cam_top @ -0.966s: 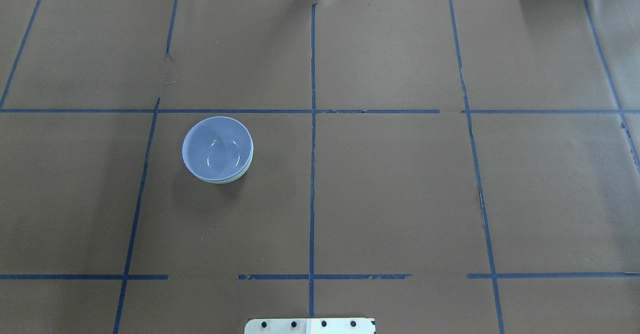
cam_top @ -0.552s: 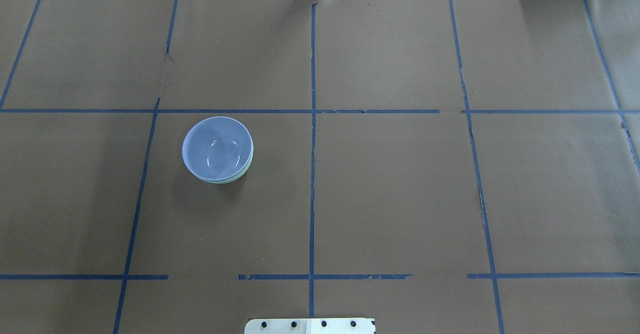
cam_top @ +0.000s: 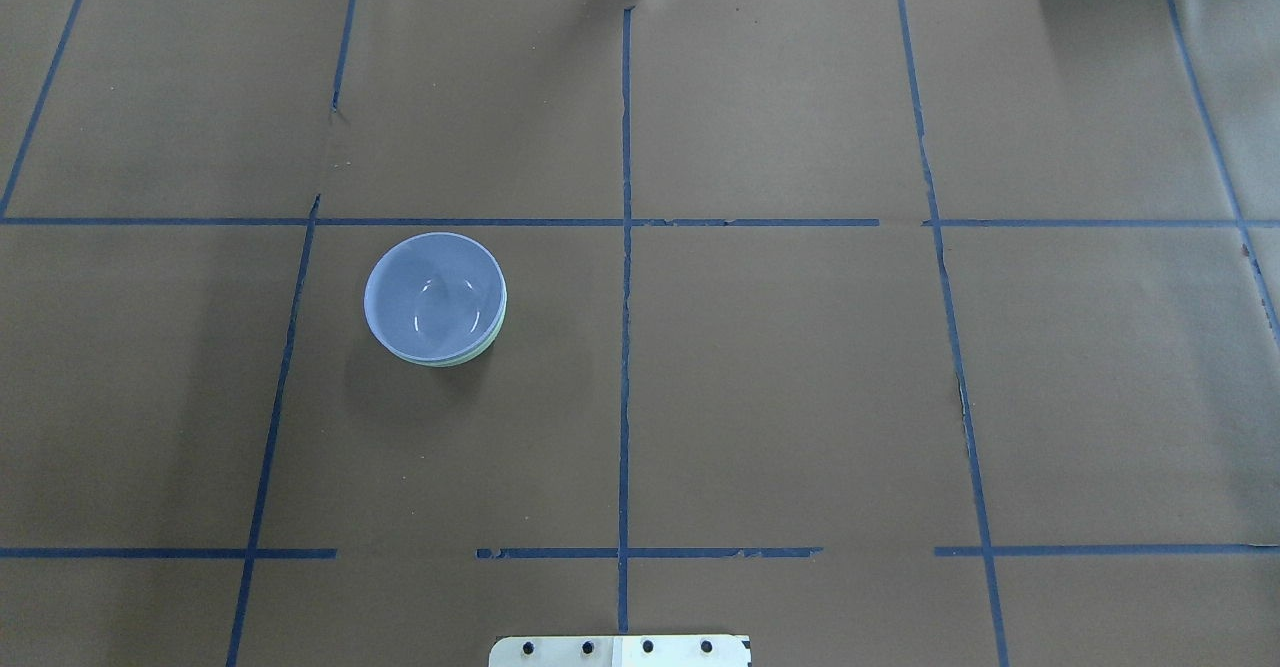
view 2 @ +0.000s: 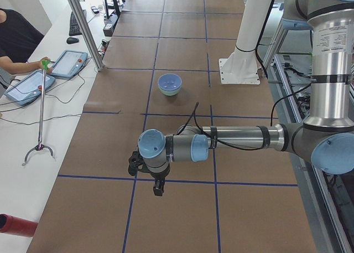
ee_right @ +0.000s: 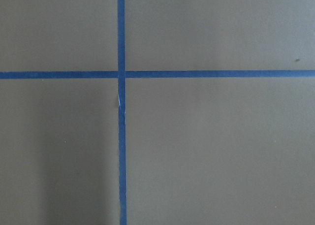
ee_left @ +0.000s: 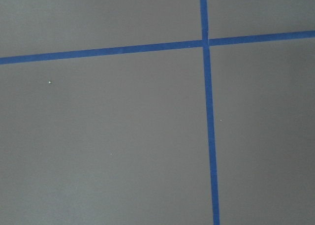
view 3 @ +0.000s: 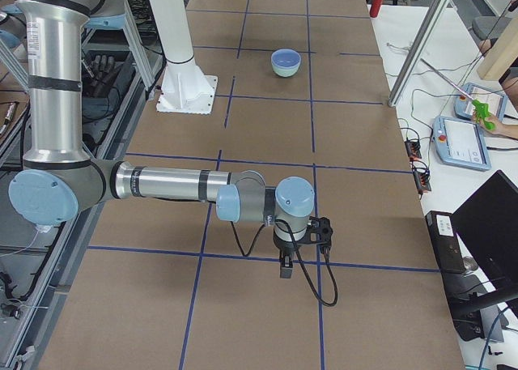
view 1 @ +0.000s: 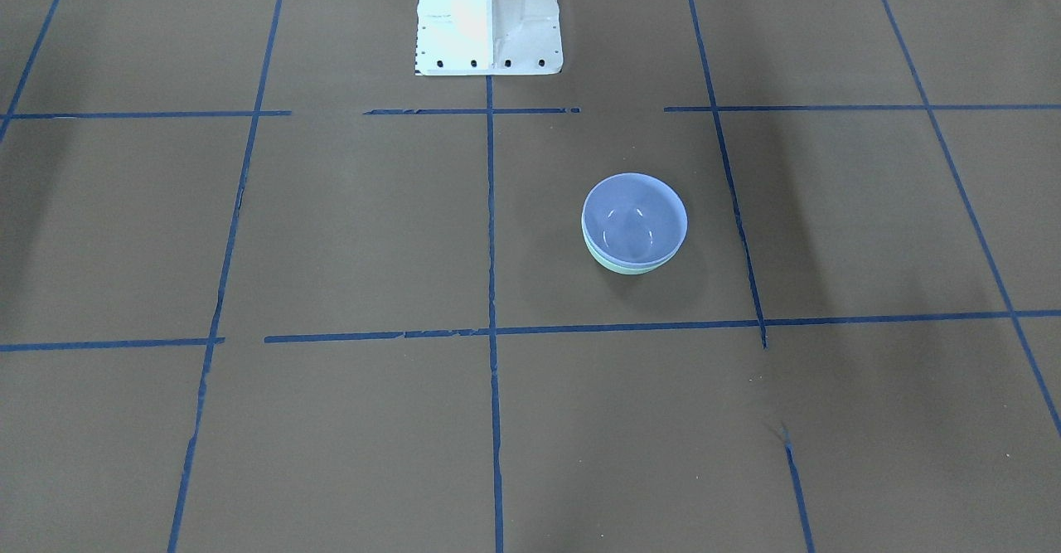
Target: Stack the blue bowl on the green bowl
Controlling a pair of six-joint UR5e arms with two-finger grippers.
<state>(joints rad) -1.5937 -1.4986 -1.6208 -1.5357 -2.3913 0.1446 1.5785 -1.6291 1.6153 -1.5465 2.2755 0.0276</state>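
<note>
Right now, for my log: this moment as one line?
blue bowl: nested in green bowl | left pincer, right pincer: away from bowls | stack: done

No readable text, no legible numbers

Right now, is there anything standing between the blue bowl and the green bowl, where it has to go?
Nothing visible stands between them. The blue bowl already sits nested in the green bowl, of which only a thin strip shows under the blue rim.
</note>
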